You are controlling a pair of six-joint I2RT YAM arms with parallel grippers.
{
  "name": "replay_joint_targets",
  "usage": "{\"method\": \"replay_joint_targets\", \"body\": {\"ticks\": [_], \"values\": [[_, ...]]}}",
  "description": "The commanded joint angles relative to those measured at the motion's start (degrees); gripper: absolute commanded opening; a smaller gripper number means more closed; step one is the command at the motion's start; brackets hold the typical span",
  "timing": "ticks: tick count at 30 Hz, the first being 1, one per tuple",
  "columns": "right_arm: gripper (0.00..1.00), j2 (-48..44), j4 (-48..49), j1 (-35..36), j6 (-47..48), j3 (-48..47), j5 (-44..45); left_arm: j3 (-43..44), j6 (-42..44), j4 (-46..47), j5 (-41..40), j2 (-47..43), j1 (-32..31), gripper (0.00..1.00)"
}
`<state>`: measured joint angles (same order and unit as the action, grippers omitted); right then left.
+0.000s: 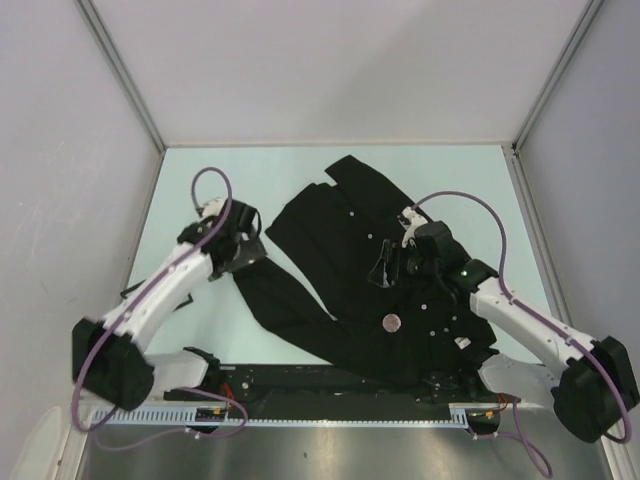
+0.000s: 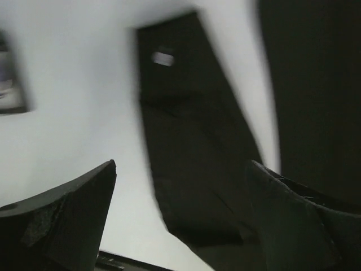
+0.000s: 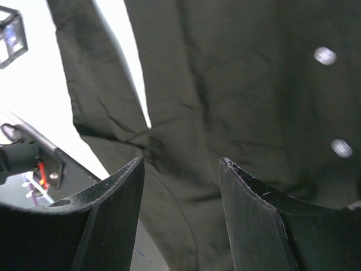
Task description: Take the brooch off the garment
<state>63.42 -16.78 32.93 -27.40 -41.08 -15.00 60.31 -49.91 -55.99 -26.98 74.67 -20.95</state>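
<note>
The garment (image 1: 350,280) is a black shirt with small white buttons, spread over the middle of the pale table (image 1: 200,180). A small round pinkish brooch (image 1: 392,322) sits on its upper front. My left gripper (image 1: 243,250) hovers at the left edge of a sleeve (image 2: 192,147), open wide (image 2: 181,164) with nothing between the fingers. My right gripper (image 1: 386,268) hangs over the shirt's middle, above the brooch in the top view. It is open (image 3: 181,160), with only cloth (image 3: 225,84) and two buttons (image 3: 324,55) below. Neither wrist view shows the brooch.
A black rail (image 1: 300,382) and a white ruled strip (image 1: 330,414) run along the near edge, and the shirt's shoulder overlaps the rail. Grey enclosure walls (image 1: 60,150) close the table at the left, back and right.
</note>
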Motion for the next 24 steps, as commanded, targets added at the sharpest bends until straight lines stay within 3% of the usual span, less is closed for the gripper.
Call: {"method": "replay_joint_targets", "body": {"ticks": [1, 4, 9, 11, 16, 24], "values": [[0.59, -7.41, -6.78, 0.56, -2.48, 2.22, 8.93, -10.44, 14.22, 27.74, 24.66, -11.73, -9.35, 1.0], [0.58, -10.93, -7.83, 0.56, -5.63, 6.18, 10.6, -14.77, 13.35, 38.91, 32.86, -12.8, -17.35, 0.97], [0.5, -15.25, -11.16, 0.56, -15.39, 11.8, 14.91, -13.91, 12.73, 48.15, 34.98, -5.17, -31.22, 0.88], [0.49, -14.91, -11.96, -0.05, -18.29, 13.92, 18.92, -12.33, 12.12, 50.0, 34.8, 0.28, -33.18, 0.82], [0.48, -12.01, -13.72, -1.81, -24.54, 14.63, 26.32, -7.86, 9.04, 53.44, 35.86, 10.39, -34.16, 0.75], [0.48, -9.37, -13.9, -8.91, -27.88, 16.9, 29.25, -2.22, 8.08, 48.34, 32.69, 23.32, -29.25, 0.76]]}}
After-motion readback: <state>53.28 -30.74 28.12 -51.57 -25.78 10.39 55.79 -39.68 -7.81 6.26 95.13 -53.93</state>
